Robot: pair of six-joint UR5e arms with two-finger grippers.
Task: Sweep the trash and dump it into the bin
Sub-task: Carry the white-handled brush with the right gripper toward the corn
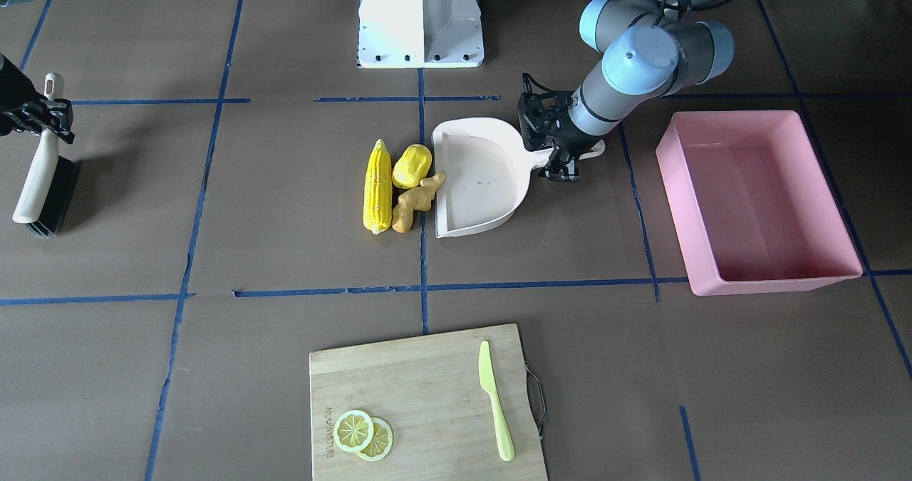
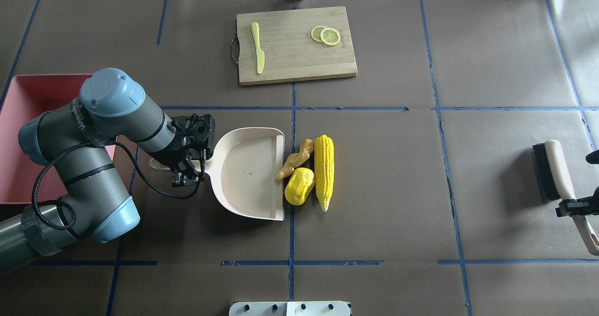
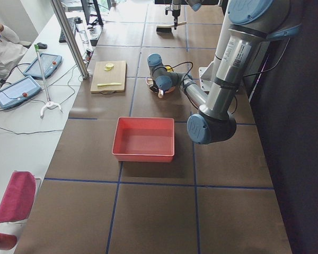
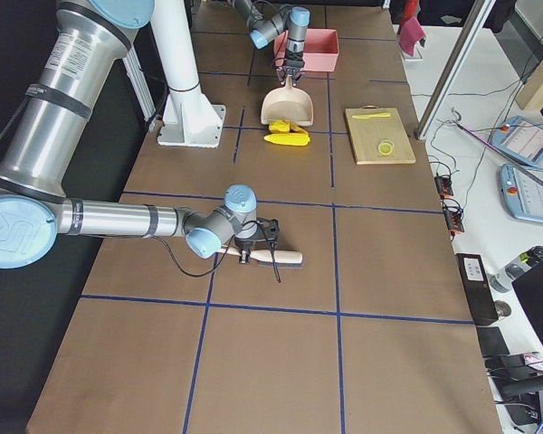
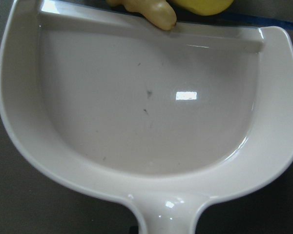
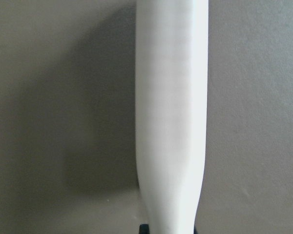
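You have three pieces of trash at the table's middle. The corn cob (image 2: 324,172) lies with its long axis running from the robot's edge to your edge, pointed tip toward the robot. The yellow fruit (image 2: 299,186) and ginger root (image 2: 295,159) sit between it and the one dustpan (image 2: 243,175), the ginger touching the pan's lip. The pan's mouth faces them and its handle points to the robot's left end, where the single pink bin (image 1: 776,284) stands. The left arm is folded low, the left gripper (image 2: 187,166) clamped on that handle. Near the right end, the right gripper (image 2: 574,207) grips the one brush (image 2: 559,168).
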